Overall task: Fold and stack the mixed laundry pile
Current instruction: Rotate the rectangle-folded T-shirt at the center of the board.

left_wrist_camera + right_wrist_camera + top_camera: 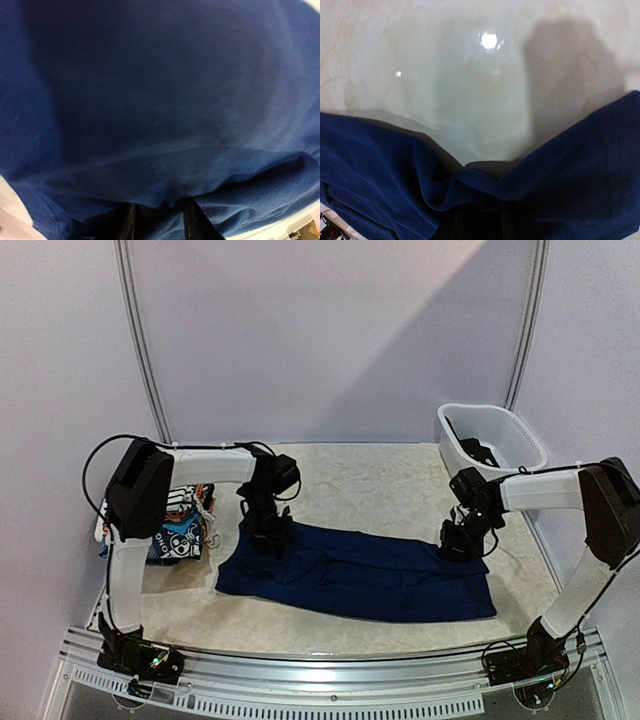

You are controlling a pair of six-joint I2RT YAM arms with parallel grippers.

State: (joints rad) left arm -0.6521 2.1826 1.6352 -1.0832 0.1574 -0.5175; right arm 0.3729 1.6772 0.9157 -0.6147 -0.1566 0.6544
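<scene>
I am working on the navy blue garment [360,580] lying in the middle of the frame, with my left gripper [268,530] closing on its top edge and right gripper [462,540] opening there, and I am aiming to lift both sides evenly so it folds straight.

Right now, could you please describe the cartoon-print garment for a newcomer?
Look to the table's left edge, beside the left arm. In the small heap there, the cartoon-print garment is bright blue with black-and-white figures, unlike the plain navy garment spread mid-table.
</scene>
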